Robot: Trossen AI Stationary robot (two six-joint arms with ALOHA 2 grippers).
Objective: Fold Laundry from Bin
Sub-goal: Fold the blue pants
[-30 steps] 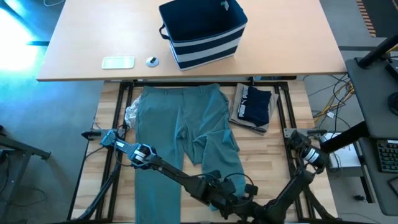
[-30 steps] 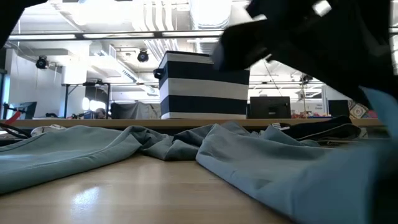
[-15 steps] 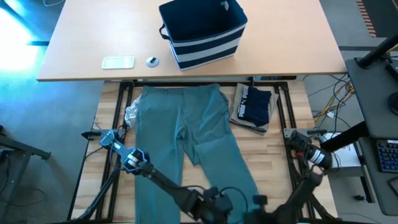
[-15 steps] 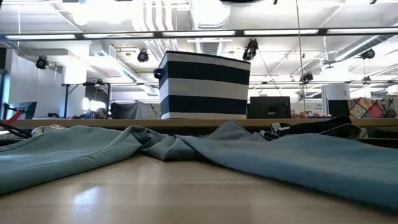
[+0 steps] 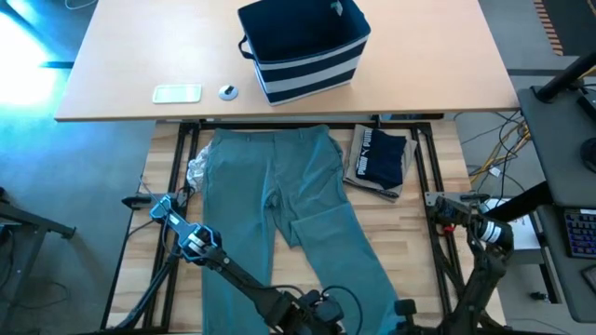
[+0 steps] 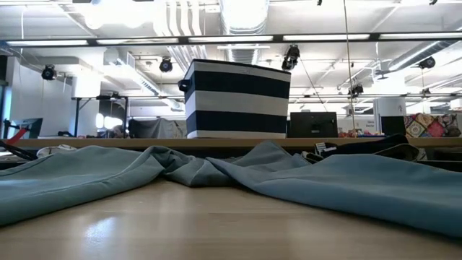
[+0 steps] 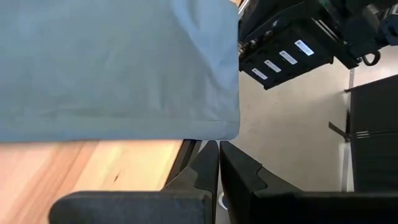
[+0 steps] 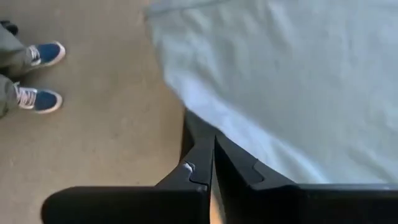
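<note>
High cam: overhead, straight down, far; covers most of work table. Low cam: at tabletop level, facing across teal trousers (image 6: 346, 184) to striped bin (image 6: 237, 100) and room behind. Wrist cams: close, looking down past table's near edge to floor. All 4 views share the trousers (image 5: 289, 223).

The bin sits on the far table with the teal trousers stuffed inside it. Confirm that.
Not quite. The bin does sit on the far table, but the teal trousers lie spread flat on the near work surface, outside it, as the high view shows.
</note>
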